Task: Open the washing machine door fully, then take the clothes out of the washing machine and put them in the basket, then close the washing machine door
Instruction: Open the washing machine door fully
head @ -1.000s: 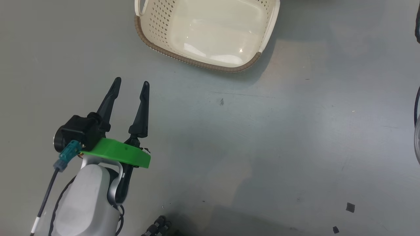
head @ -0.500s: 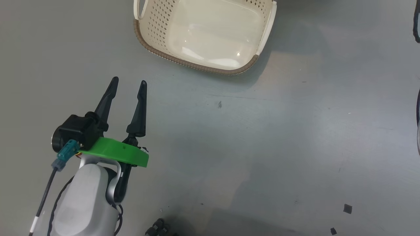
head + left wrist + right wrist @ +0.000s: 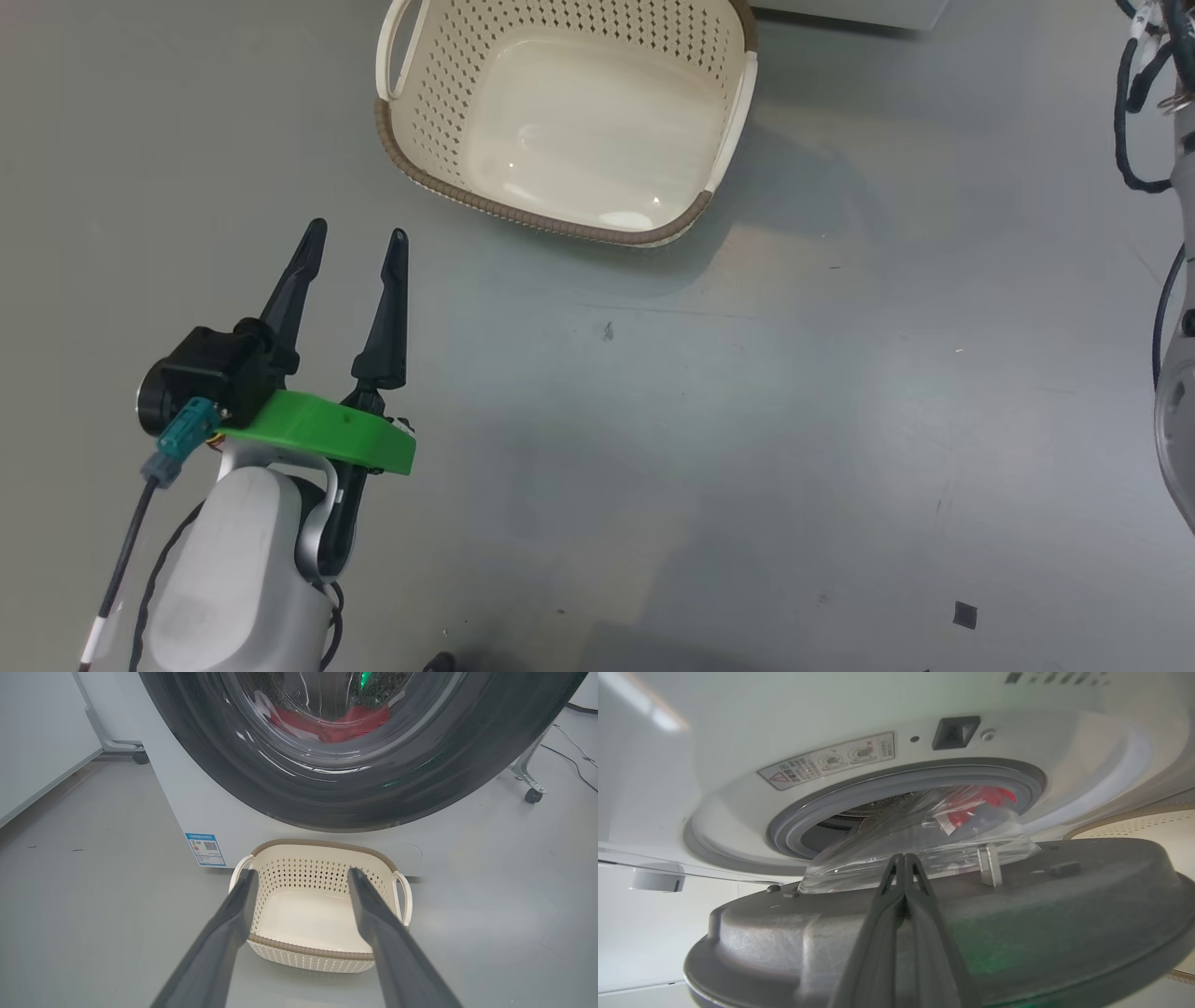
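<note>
Between the earlier head views and this one the whole field slides down (camera motion, not object motion), so the basket [image 3: 523, 213] shows more of its far wall. The left gripper [image 3: 358, 230] keeps nearly the same place in frame, its fingers spread wide and empty above the floor [image 3: 747, 420].

Left wrist view: the basket sits on the floor just before the washing machine [image 3: 205, 812] and below the washing machine door [image 3: 355, 807]. Through the door's glass the clothes [image 3: 359, 718] appear as a red heap inside the drum.

Right wrist view: the door stands ajar, grey inner face toward the camera. The right gripper [image 3: 901, 857] has its fingers pressed together and holds nothing. Its tips lie near the foot of the glass bowl [image 3: 850, 868] (contact cannot be confirmed).

Step in hand, by judgement: swinging the door fully open. The door is stiff, hinged and glossy, so a push on the inner face near the free edge should serve better than a pinch. The clothes are probably light and limp, apt to drape or snag on the gasket [image 3: 896, 783]. A bunched fold atop the heap offers the surest hold.
</note>
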